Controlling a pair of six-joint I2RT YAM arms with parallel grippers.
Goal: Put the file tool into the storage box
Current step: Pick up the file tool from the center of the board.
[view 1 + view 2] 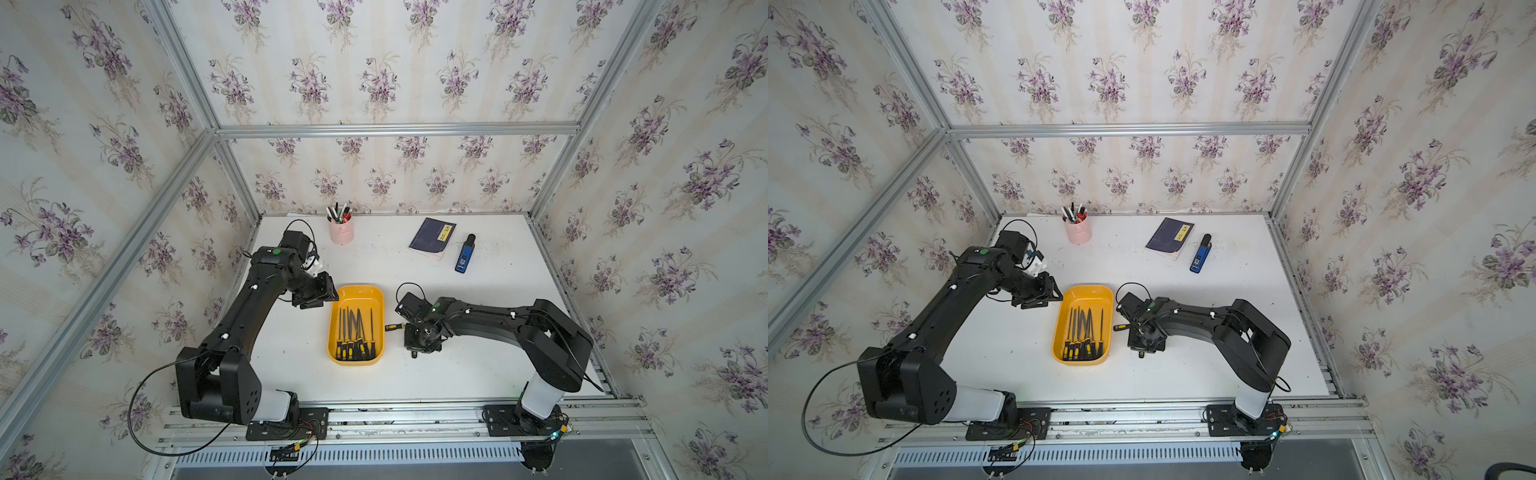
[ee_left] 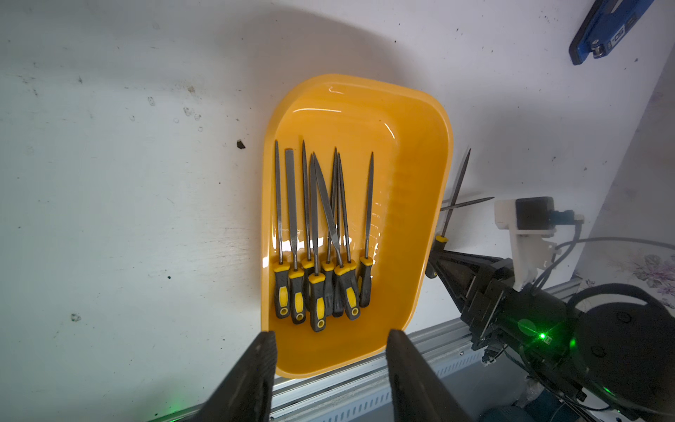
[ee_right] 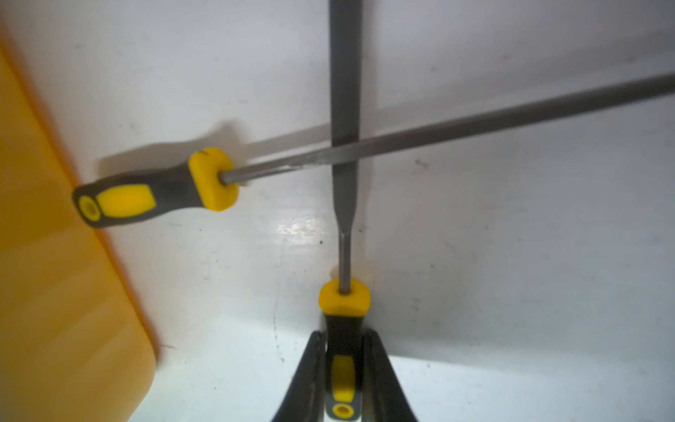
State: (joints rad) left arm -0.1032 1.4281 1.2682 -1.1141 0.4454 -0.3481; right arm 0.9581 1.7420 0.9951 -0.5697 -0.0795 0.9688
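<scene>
Two crossed files [image 3: 345,146], wrist views only

This is a robotics lab cell dressed up as a home: an aluminium-profile frame [image 1: 397,129] carries panels of floral wallpaper [image 1: 374,75] around a scuffed white tabletop [image 1: 478,365]. The left arm [image 1: 249,307] and right arm [image 1: 498,320] are bolted to a front rail [image 1: 395,419]. Desk props stand at the back, a pink pen cup [image 1: 342,230] and a notebook [image 1: 432,238].

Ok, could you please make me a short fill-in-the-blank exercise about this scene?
The right tool grips one file by its ____.
A second file lies on the ____, not in the storage box.
The left tool is open and holds ____.
The pens stand in a ____ cup.
Missing words: handle, table, nothing, pink.
</scene>
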